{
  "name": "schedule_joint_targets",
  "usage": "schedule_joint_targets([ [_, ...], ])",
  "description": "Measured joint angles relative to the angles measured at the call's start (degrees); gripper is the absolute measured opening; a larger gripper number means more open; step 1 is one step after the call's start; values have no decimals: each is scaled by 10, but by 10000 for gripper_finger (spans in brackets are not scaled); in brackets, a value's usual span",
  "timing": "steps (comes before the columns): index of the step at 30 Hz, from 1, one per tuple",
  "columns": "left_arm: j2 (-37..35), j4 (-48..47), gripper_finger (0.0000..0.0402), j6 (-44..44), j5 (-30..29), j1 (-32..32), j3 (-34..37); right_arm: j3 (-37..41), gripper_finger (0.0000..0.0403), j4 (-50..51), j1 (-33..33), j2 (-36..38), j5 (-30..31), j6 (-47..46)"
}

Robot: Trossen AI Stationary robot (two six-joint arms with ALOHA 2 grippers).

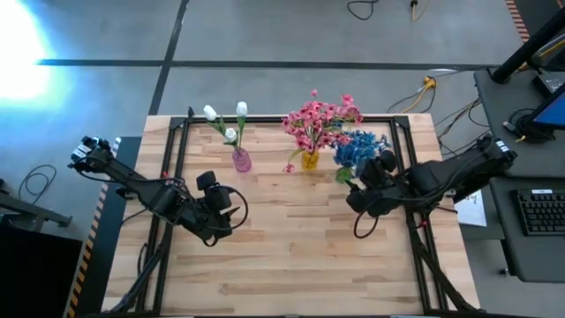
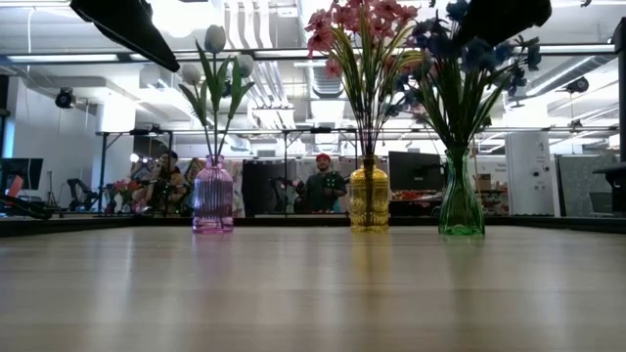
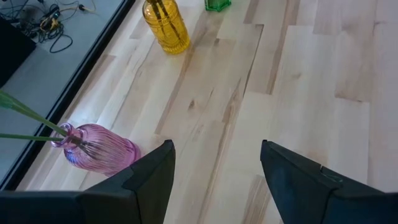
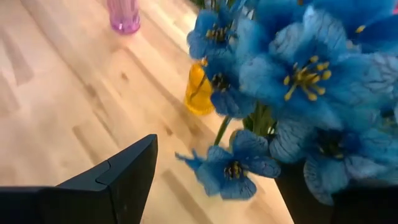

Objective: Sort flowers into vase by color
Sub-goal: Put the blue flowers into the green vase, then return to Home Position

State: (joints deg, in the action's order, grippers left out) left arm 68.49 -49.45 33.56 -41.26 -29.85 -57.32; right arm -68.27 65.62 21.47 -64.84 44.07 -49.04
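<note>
Looks basically sorted: blue flowers (image 1: 360,148) are parked in the green vase (image 2: 460,208), table's 1 o'clock. Right gripper (image 1: 364,188) is spread open, empty, right beside them, so petals could get snagged and the vase tipped. Left gripper (image 1: 214,206) is open too.

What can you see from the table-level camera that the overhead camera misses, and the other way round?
Only the low view clearly shows the green vase under the blue flowers, and people in the room behind the table. Only the high view shows both arms whole, with the left gripper over bare wood near the pink vase and the right gripper beside the blue flowers. Both show the pink vase with white buds and the yellow vase with pink flowers.
</note>
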Motion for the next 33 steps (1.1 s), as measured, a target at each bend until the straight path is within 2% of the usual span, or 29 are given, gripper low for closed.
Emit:
schedule_joint_targets([
  [6,0,1,222,1,0,0,0,-22,293,39,0,0,-35,-7],
  [12,0,0,222,2,0,0,0,-28,293,68,0,0,-110,-21],
  [16,0,0,222,2,0,0,0,-39,290,82,0,0,-133,-25],
  [22,0,0,222,2,2,0,0,-87,288,117,0,0,-194,-26],
  [24,-1,0,222,3,42,0,-1,-108,285,129,5,0,-201,-23],
  [27,-3,0,222,4,157,-6,-14,-141,281,161,16,0,-203,-10],
  [29,-5,-1,222,6,207,-17,-25,-163,278,189,23,0,-204,-9],
  [31,-7,0,222,7,237,-34,-35,-182,274,209,26,2,-201,-5],
  [33,-10,8,222,10,237,-61,-42,-188,271,211,29,8,-199,14],
])
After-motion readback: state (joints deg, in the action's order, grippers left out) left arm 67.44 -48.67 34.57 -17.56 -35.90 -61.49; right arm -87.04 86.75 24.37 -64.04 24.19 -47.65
